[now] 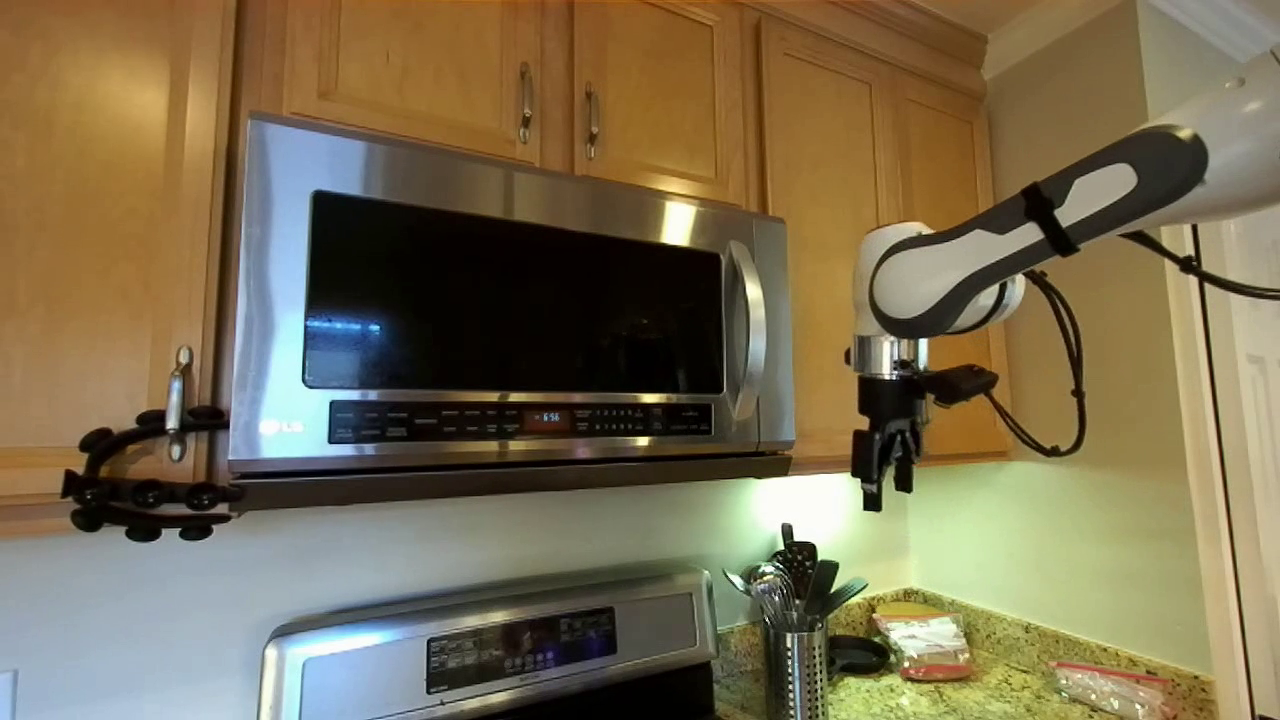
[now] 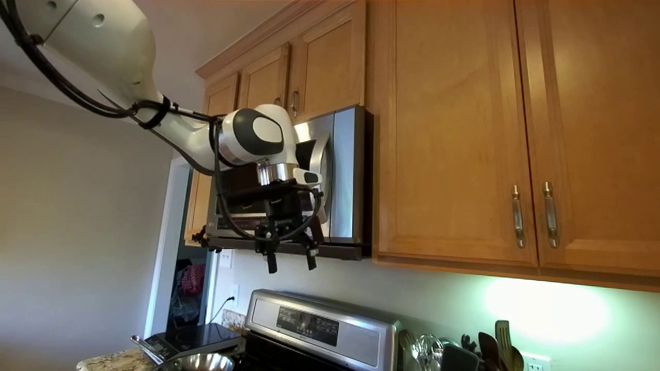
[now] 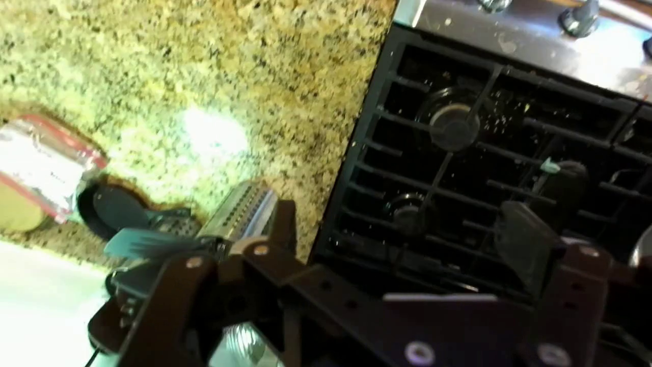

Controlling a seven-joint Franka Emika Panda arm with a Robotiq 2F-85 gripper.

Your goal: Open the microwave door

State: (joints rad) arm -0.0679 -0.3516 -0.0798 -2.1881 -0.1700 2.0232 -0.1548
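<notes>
Microwave door [image 1: 510, 298] closed, handle [image 1: 757, 325] unheld

The door sits above the stove [image 1: 490, 650], left of the gripper [image 1: 888, 487] in an exterior view. Risk: fingers [image 2: 271, 263] point down while the handle runs upright; an approach at this angle could knock the door or slip off. Jaws: spread wide, holding nothing; no contact seen.

The steel, black-windowed microwave door [image 1: 515, 295] stands upright, fully closed.
</notes>
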